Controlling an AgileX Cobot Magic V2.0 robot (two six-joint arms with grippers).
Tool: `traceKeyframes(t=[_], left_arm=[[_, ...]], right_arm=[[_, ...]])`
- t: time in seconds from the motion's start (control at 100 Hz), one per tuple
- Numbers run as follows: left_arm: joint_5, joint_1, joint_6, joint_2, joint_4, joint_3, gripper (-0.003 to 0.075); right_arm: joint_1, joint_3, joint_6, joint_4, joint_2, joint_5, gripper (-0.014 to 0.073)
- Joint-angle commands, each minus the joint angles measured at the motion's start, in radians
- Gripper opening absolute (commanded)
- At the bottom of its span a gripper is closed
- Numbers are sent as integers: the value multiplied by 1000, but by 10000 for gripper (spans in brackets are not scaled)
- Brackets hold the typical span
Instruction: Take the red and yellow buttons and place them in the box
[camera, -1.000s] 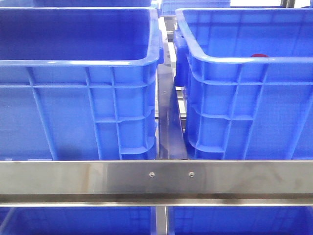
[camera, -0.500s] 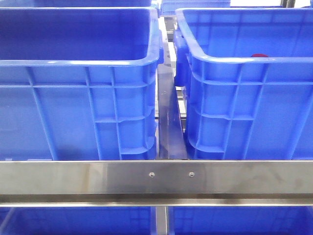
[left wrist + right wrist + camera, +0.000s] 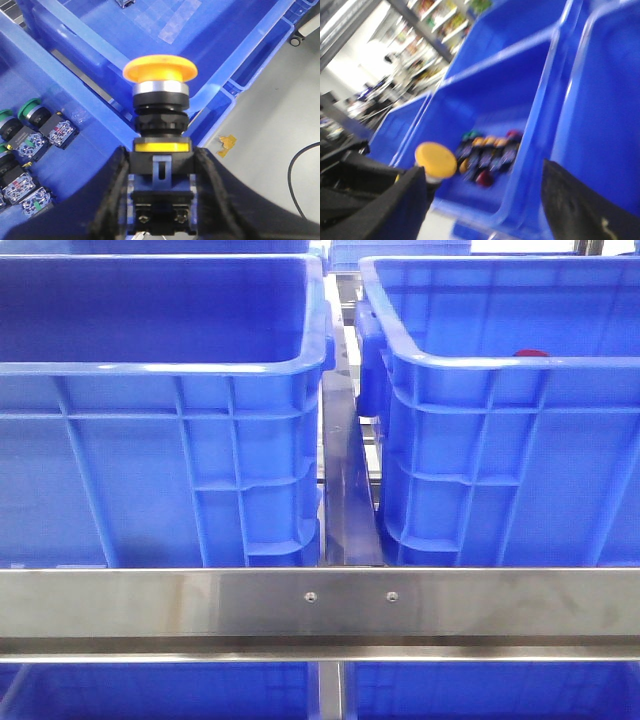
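Note:
In the left wrist view my left gripper [image 3: 161, 156] is shut on the black body of the yellow button [image 3: 160, 70], whose yellow-orange cap points away from me. It hangs over the rim between two blue crates: a nearly bare box [image 3: 210, 45] and one holding green-capped buttons [image 3: 30, 111]. In the blurred right wrist view my right gripper [image 3: 482, 172] is open and empty. That view shows the same yellow cap [image 3: 436, 160] and a dark red button [image 3: 482, 178] among several buttons in a blue crate [image 3: 530, 165]. Neither gripper shows in the front view.
The front view shows two big blue crates side by side, the left crate [image 3: 160, 370] and the right crate [image 3: 480, 365], with a red speck [image 3: 530, 353] behind the right rim. A steel rail [image 3: 320, 605] crosses in front. Grey floor [image 3: 280, 115] lies beside the crates.

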Motion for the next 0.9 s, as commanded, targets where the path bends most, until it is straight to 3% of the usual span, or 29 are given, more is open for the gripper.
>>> traceKeyframes(t=[0.0, 0.1, 0.26, 0.89], left_arm=[[-69, -8, -1, -34, -10, -33, -19], [-69, -8, -1, -34, -10, -33, -19], [-69, -8, -1, -34, -10, -33, -19], [-69, -8, -1, -34, -10, -33, -19]], right_arm=[[-5, -54, 52, 123, 80, 188, 510], [-4, -96, 77, 123, 175, 317, 510], [-1, -159, 86, 123, 282, 401, 510], [125, -315, 94, 123, 413, 385, 505]])
